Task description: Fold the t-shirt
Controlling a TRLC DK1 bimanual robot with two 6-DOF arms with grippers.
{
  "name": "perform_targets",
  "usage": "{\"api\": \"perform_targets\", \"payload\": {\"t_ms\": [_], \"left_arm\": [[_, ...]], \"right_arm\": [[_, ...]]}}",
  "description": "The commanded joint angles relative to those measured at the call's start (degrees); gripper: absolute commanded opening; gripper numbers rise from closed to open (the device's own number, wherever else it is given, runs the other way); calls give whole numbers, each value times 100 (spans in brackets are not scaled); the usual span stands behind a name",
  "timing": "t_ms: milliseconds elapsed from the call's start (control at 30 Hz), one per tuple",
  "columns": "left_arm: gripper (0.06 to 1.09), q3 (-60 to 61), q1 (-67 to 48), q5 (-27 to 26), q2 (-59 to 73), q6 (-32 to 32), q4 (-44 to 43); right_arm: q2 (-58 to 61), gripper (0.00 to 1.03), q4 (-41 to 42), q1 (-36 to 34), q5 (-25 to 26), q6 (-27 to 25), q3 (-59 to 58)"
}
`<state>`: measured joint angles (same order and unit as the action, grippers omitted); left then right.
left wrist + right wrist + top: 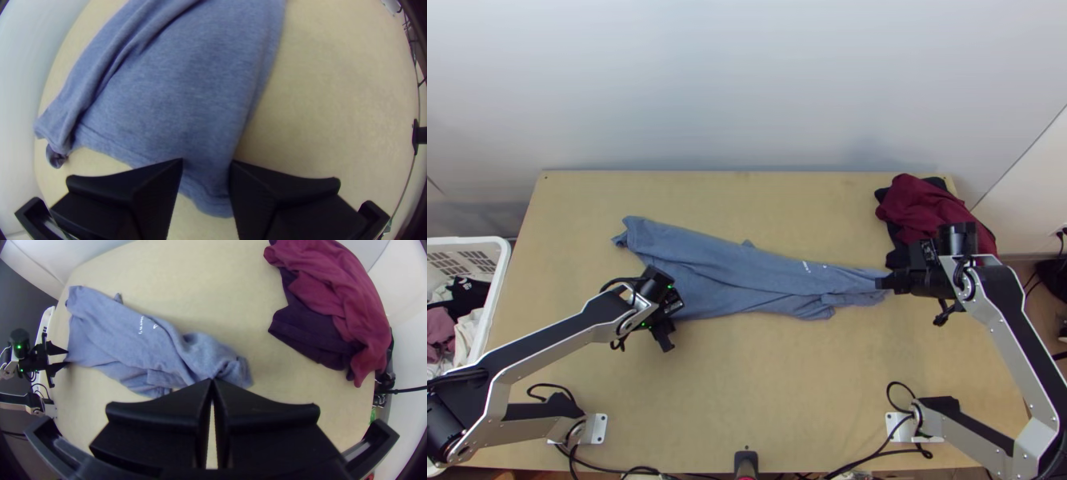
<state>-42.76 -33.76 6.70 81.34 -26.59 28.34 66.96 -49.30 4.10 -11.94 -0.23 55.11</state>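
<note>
The blue t-shirt [723,276] lies bunched lengthwise across the middle of the table, with loose folds along it. My left gripper [669,330] is at its near left end; in the left wrist view the gripper [205,166] stands open, a corner of the shirt [204,89] lying between its fingers. My right gripper [881,283] is at the narrow right end. In the right wrist view that gripper [212,381] is shut on a gathered part of the shirt [133,338].
A dark red garment [923,208] and a black one [897,252] lie heaped at the table's far right. A white basket [499,280] with clothes stands beyond the left edge. Cables [875,454] run along the near edge.
</note>
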Motion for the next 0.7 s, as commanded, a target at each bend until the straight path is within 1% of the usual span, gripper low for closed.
{"api": "perform_targets", "payload": {"t_ms": [0, 33, 167, 267, 367, 533, 667], "left_arm": [[21, 216, 212, -81, -145, -110, -144], [9, 233, 256, -81, -180, -101, -188], [10, 172, 449, -230, -452, -39, -30], [10, -276, 607, -336, -953, 101, 568], [10, -953, 1029, -696, -1454, 277, 1156], [10, -2113, 1697, -1021, -2070, 409, 2079], [10, -3177, 2594, -1540, -2254, 488, 2624]], "right_arm": [[-16, 3, -1, 144, -1, 67, -141], [-16, 3, -1, 161, -1, 67, -159], [-51, 3, -10, 241, 8, 111, -124], [-166, 3, -177, 337, 17, 120, 105], [-350, 3, -590, 495, 17, 111, 509], [-807, 3, -1416, 935, 26, 164, 1397], [-1018, 3, -1899, 944, 61, 146, 2223]]}}
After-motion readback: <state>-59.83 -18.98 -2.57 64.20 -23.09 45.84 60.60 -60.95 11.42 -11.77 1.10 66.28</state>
